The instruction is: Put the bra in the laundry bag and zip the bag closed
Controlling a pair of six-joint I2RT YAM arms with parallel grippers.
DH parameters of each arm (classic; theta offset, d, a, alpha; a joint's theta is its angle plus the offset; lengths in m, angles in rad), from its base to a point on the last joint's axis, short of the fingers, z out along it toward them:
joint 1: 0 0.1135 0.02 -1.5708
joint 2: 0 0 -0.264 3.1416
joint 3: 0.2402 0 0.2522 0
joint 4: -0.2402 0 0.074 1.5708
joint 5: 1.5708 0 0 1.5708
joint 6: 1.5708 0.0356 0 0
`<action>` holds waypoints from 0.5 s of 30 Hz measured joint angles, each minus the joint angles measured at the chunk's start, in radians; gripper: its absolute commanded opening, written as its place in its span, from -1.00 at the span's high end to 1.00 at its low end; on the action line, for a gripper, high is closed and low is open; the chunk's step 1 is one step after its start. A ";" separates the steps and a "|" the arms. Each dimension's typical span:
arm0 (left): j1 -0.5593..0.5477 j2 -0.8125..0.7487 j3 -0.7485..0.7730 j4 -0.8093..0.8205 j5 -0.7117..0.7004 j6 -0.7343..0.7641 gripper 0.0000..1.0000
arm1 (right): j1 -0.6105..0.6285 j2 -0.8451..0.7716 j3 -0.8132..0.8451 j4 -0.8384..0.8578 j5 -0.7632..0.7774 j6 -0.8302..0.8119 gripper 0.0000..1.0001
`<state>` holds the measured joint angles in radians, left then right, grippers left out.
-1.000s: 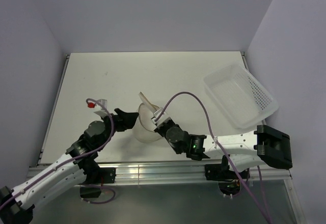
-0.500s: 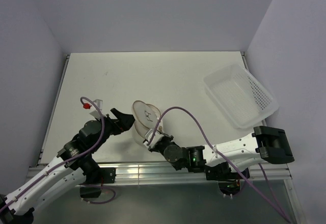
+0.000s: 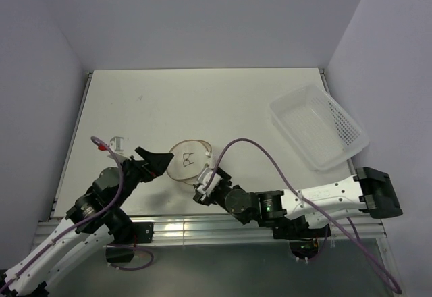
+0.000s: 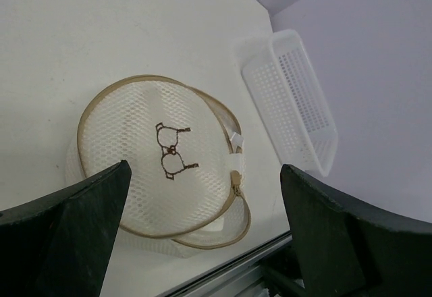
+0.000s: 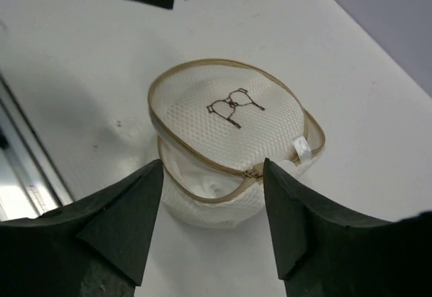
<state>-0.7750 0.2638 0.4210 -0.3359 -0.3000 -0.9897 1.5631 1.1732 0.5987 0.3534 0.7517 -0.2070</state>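
Note:
The laundry bag (image 3: 189,162) is a round white mesh drum with tan trim and a small dark mark on its lid. It sits near the table's front edge. Its lid lies flat, but a gap stays unzipped on the near side, by the zipper slider (image 5: 253,173). Through that gap I see off-white fabric, the bra (image 5: 217,185), inside the bag (image 5: 229,125). My left gripper (image 3: 156,160) is open just left of the bag (image 4: 158,169) and touches nothing. My right gripper (image 3: 206,181) hovers open at the bag's near right, with nothing between its fingers (image 5: 128,216).
A white perforated plastic tray (image 3: 317,125) stands tilted at the right side of the table, also in the left wrist view (image 4: 290,101). The table's metal front rail (image 3: 202,226) runs just below the bag.
The lid, which stood upright a second ago, has dropped flat onto the bag. My right gripper opened, let go and drew back toward the near edge. My left gripper pulled back to the left.

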 measured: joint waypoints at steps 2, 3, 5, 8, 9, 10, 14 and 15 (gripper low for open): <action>0.000 0.022 0.000 -0.002 0.006 0.000 -0.97 | -0.029 -0.051 0.003 -0.029 -0.074 0.046 -0.47; 0.000 0.039 0.000 -0.002 0.010 0.000 -0.95 | -0.066 -0.085 0.005 -0.043 -0.120 0.085 -0.48; 0.000 0.082 -0.001 -0.005 0.019 -0.002 -0.87 | -0.179 -0.148 0.019 -0.084 -0.218 0.180 -0.54; 0.000 0.100 -0.018 -0.009 0.021 -0.003 -0.78 | -0.348 -0.201 0.041 -0.120 -0.285 0.331 -0.61; 0.000 0.098 -0.026 -0.013 0.019 -0.003 -0.77 | -0.398 -0.206 0.052 -0.139 -0.304 0.386 -0.61; 0.000 0.098 -0.031 -0.016 0.015 -0.004 -0.76 | -0.442 -0.199 0.068 -0.162 -0.321 0.436 -0.61; 0.000 0.113 -0.042 -0.041 -0.003 -0.019 -0.76 | -0.530 -0.095 0.143 -0.244 -0.403 0.586 -0.57; 0.000 0.120 -0.043 -0.050 -0.006 -0.022 -0.76 | -0.537 -0.063 0.155 -0.261 -0.419 0.615 -0.56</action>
<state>-0.7750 0.3836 0.3782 -0.3855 -0.3061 -1.0119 1.0260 1.1103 0.7536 0.0929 0.3328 0.4076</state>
